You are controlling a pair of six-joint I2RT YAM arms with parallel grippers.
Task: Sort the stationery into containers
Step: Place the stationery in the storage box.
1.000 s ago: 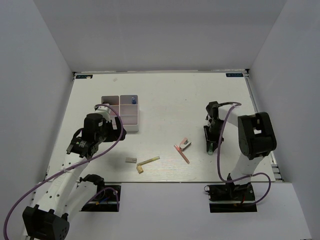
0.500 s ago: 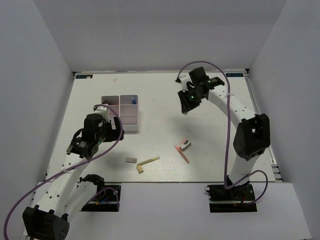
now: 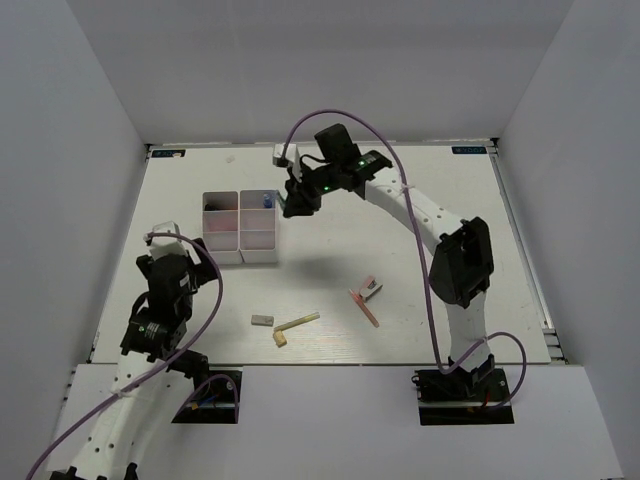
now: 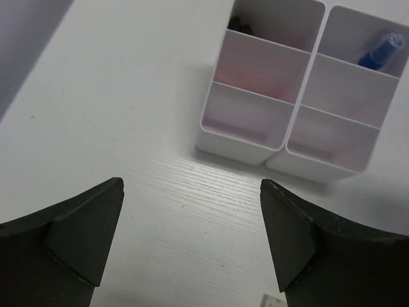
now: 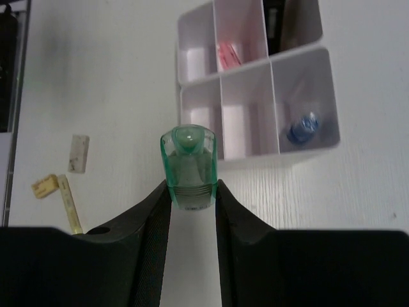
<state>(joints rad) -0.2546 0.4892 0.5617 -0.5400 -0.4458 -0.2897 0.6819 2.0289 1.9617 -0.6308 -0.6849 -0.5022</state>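
My right gripper (image 5: 190, 187) is shut on a pale green tube (image 5: 188, 160) with a clear green cap, held upright in the air. It hangs just off the right side of the white six-compartment organizer (image 3: 262, 256), as the top view shows the right gripper (image 3: 297, 203). The organizer (image 5: 307, 146) holds a blue-capped tube (image 5: 301, 128), a pink item (image 5: 227, 56) and black-capped pieces (image 5: 275, 25). My left gripper (image 4: 192, 184) is open and holds nothing, above bare table short of the organizer (image 4: 236, 152).
On the table's near middle lie a grey block (image 3: 262, 321), a yellowish stick (image 3: 297, 322) with a short piece (image 3: 280, 340) at its end, a pink stick (image 3: 365, 308) and a small pink-white item (image 3: 371, 289). White walls enclose the table.
The right arm has swung from the table's right side up and across to the organizer, carrying the green tube. The left arm has drawn back toward its base.
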